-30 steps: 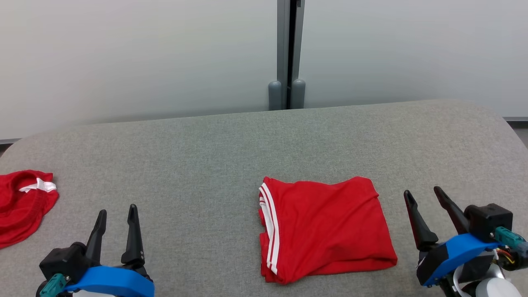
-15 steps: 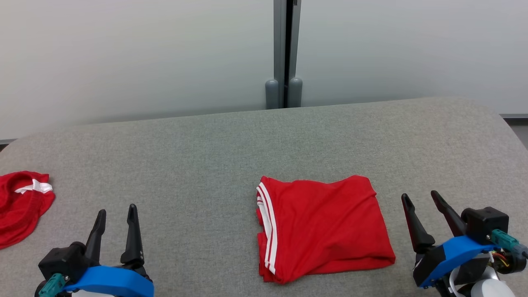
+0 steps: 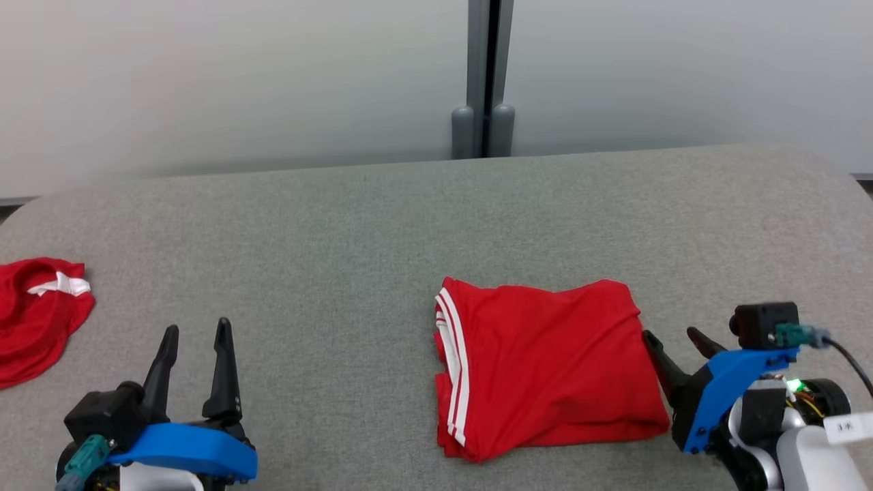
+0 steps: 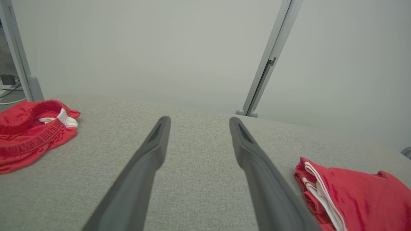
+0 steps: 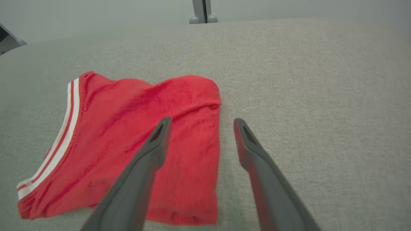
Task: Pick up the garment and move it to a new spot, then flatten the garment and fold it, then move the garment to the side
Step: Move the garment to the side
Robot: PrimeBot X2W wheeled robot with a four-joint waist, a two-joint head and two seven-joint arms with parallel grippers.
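Note:
A folded red garment (image 3: 545,365) with white stripes along its left edge lies on the grey table (image 3: 382,239); it also appears in the right wrist view (image 5: 135,141) and at the lower right of the left wrist view (image 4: 353,195). My right gripper (image 3: 672,337) is open at the garment's right edge, and in its wrist view (image 5: 200,123) one finger hangs over the cloth while the other is over bare table. My left gripper (image 3: 198,331) stands open at the lower left, well apart from the garment, with nothing between its fingers (image 4: 197,120).
A second red garment (image 3: 34,314) with a white tag lies crumpled at the table's left edge (image 4: 29,128). Behind the table stands a pale partition with a grey post (image 3: 484,75). Bare grey surface stretches between the two garments and toward the back.
My right gripper has moved left and tilted down to the folded garment's right edge. The head camera has shifted slightly. The left gripper has stayed put.

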